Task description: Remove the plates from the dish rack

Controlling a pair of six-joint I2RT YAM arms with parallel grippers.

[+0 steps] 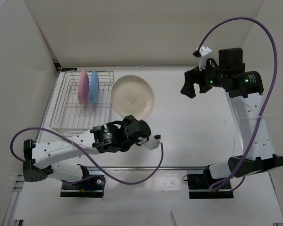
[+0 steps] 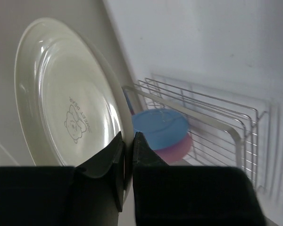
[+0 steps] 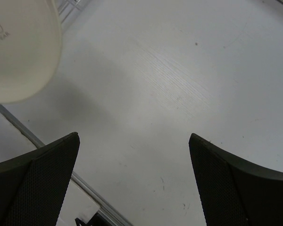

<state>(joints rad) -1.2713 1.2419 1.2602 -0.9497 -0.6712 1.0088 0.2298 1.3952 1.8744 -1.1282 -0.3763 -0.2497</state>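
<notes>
The cream plate is just right of the dish rack, its near rim pinched by the left hand. The pink plate and blue plate stand on edge in the rack, at the tabletop's far left corner. The right hand hangs spread toward the far right edge.

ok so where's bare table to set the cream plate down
Widest bare table lies between the cream plate, pinched by the left end effector, and the open right end effector, running toward the near edge. Left is crowded: dish rack, pink plate, blue plate, left arm.
</notes>
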